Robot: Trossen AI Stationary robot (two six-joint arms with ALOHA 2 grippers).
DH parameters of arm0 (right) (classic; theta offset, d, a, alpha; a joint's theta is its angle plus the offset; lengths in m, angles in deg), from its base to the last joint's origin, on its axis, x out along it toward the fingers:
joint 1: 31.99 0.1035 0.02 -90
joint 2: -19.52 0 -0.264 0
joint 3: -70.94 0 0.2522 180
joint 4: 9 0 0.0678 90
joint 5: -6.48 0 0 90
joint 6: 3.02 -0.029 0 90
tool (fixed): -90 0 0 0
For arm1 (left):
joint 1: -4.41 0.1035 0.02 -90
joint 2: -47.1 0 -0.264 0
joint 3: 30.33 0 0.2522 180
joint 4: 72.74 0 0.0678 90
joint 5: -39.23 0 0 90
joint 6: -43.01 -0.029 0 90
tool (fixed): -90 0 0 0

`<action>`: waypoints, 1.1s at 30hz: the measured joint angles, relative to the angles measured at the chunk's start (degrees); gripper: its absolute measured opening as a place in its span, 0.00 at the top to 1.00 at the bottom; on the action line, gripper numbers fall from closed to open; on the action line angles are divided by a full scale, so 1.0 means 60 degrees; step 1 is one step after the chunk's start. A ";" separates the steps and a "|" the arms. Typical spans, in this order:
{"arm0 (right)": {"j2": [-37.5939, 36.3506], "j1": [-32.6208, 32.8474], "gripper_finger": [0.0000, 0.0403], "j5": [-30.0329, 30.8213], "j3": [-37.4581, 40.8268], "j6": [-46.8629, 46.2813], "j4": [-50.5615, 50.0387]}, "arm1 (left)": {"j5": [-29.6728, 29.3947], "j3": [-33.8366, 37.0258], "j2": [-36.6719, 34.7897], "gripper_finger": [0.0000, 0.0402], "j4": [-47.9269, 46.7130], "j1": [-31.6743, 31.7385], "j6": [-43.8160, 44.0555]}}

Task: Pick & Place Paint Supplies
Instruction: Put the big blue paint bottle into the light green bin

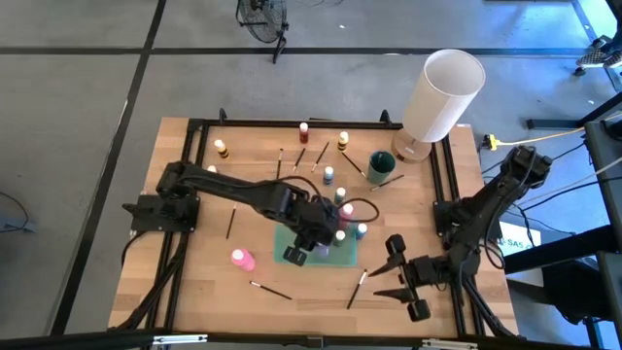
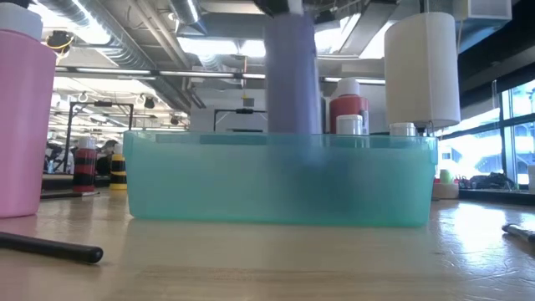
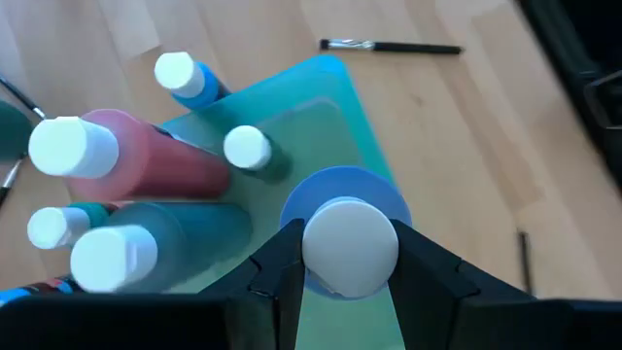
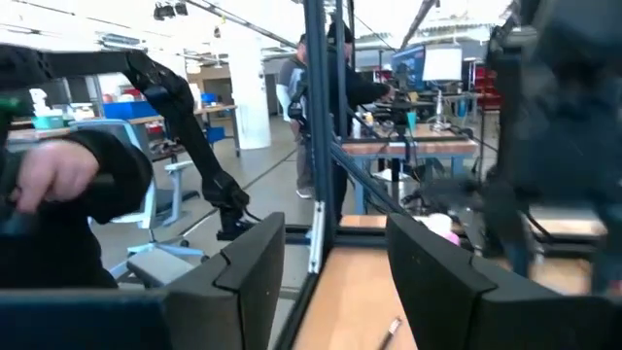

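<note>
Over the teal tray (image 1: 292, 238), my left gripper (image 3: 348, 255) clasps a purple bottle (image 3: 348, 199) by its white cap, while my right gripper (image 1: 397, 268) waits with fingers apart near the table's front edge.

Large white cylinder (image 1: 442, 94) near the table's (image 1: 194, 282) far right corner, fan (image 1: 262, 19) on the floor beyond

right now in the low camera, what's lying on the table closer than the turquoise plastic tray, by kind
pink plastic bottle with a white cap: 1
thin dark-handled brushes: 2
total: 3
</note>
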 joint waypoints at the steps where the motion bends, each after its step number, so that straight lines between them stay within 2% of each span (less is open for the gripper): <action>1: 0.0098 0.0027 0.55 -0.0003 -0.0137 0.0069 0.0000 | -0.0092 0.0000 0.0105 0.71 0.0027 0.0023 -0.0012; 10: 0.1174 0.0300 0.55 -0.0001 -0.1627 0.0470 -0.0486 | -0.0805 0.0004 0.0529 0.71 0.0192 0.0173 -0.0156; 20: 0.2256 0.0666 0.55 0.0011 -0.3298 0.1343 -0.1154 | -0.0967 0.0004 0.0525 0.71 0.0330 0.0246 -0.0387; 33: 0.2714 0.1115 0.55 0.0057 -0.3973 0.2126 -0.1170 | -0.0745 0.0004 0.0554 0.71 0.0330 0.0747 -0.0565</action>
